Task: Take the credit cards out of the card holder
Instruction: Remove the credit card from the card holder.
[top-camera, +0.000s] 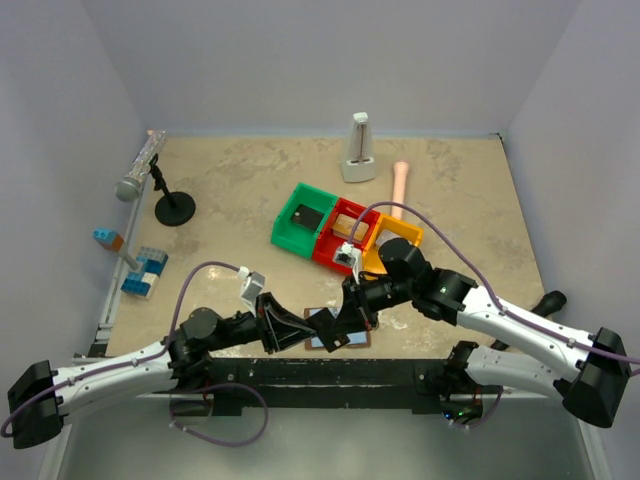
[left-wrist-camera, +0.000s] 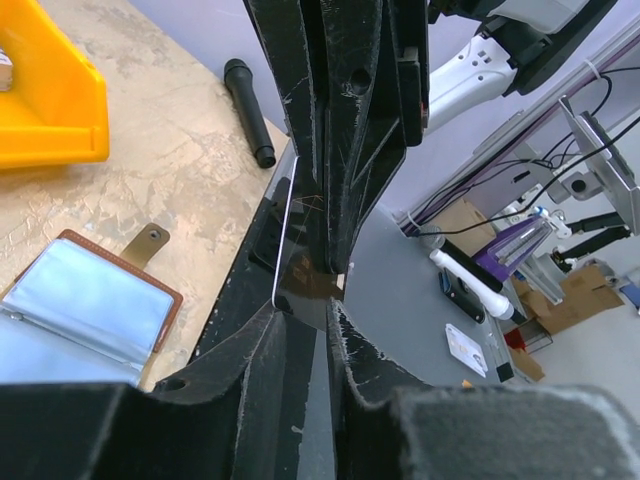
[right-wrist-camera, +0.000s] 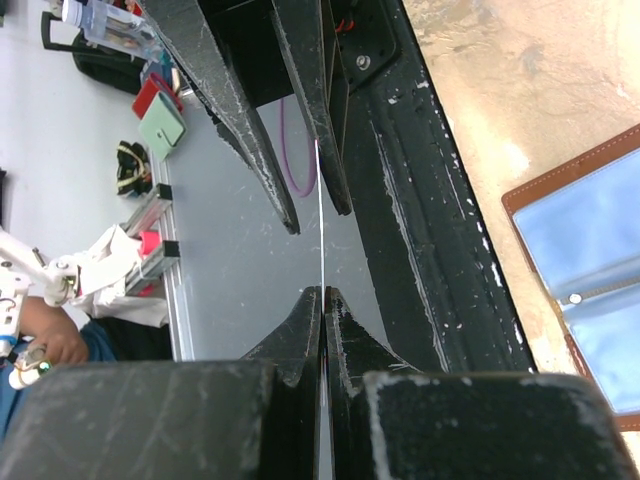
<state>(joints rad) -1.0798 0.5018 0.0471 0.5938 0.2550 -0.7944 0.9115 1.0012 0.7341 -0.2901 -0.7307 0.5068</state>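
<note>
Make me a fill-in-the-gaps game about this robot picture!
1. The card holder lies ___ on the table, with its pale blue inside showing.
2. The middle bin, between the green bin and the yellow bin, is coloured ___.
3. The right gripper is shut on a thin ___.

Missing words: open; red; card.
</note>
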